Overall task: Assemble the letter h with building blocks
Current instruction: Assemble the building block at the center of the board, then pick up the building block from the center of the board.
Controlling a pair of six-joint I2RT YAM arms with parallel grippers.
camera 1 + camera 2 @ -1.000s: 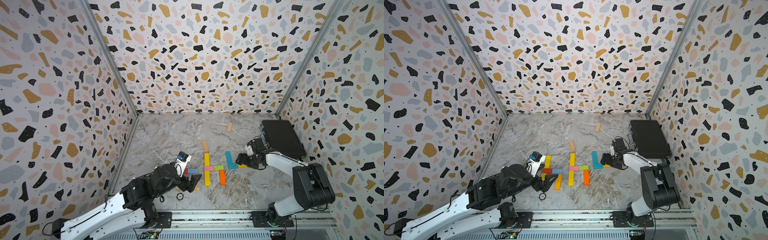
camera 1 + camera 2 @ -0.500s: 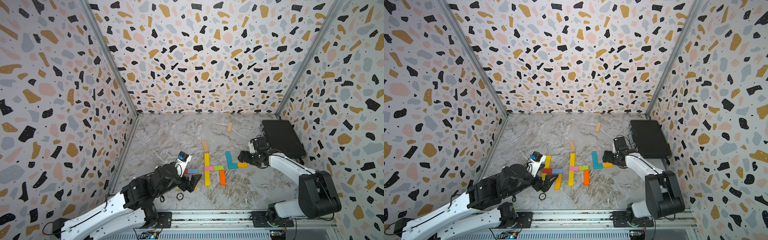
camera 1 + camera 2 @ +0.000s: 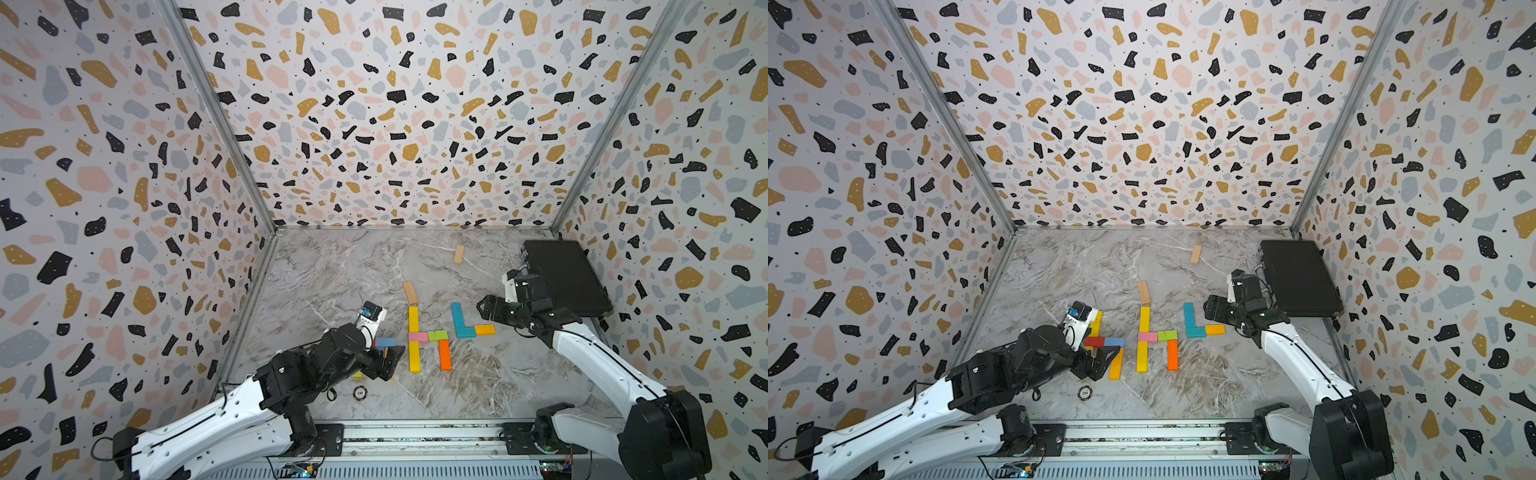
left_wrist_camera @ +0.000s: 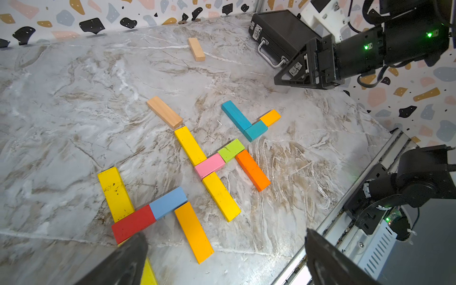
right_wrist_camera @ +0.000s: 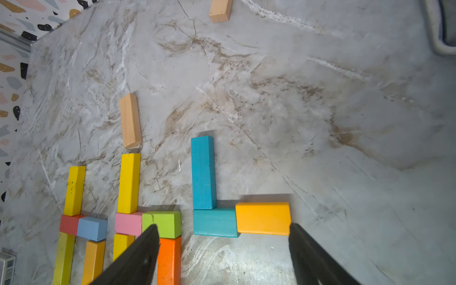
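Right end effector [image 3: 482, 309] withdrawn, open; short orange block [image 3: 484, 329] touching short teal block [image 3: 465, 332].

Top views look down from high at the front; close wrist views share the building blocks [image 4: 209, 165].

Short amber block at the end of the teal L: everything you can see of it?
The short amber block is a half-length rectangular piece, painted wood by its look, matte. It lies flat on the marble tabletop, one end butted against the short teal block and in line with it; its other end is free. The right gripper hangs open near it, not gripping it.
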